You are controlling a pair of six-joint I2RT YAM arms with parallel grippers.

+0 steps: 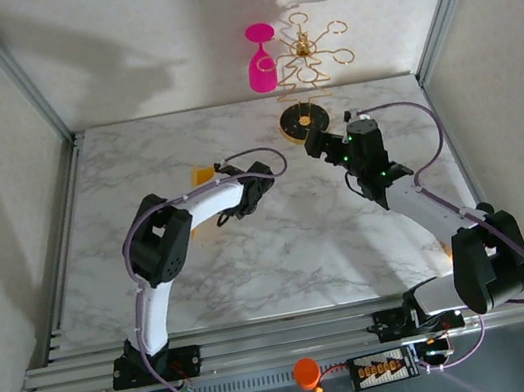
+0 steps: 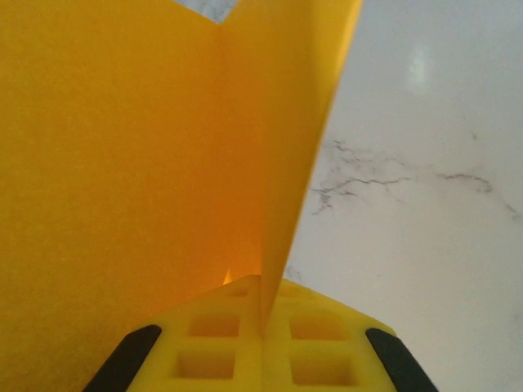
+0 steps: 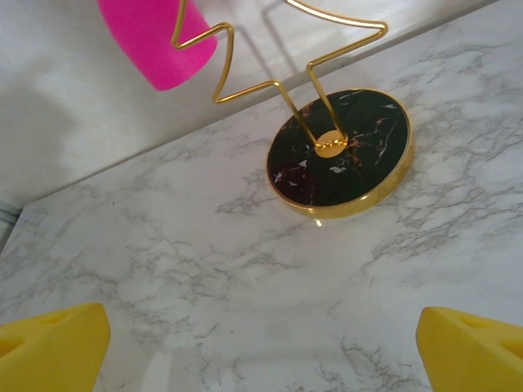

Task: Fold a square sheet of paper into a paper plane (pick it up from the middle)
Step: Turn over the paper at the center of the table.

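Marble table (image 1: 290,242); left claw (image 2: 263,339) pinches folded paper (image 2: 122,163).

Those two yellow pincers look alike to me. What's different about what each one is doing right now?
The left pincer is shut, clamped on the orange-yellow sheet of paper; the right pincer is open, its fingers wide apart with nothing between them. The left pincer is above bare marble table; the right pincer faces the gold stand with its black base. Both have the same yellow fingers.

Orange-yellow paper sheet (image 2: 122,163) — bent double, pinched at its fold
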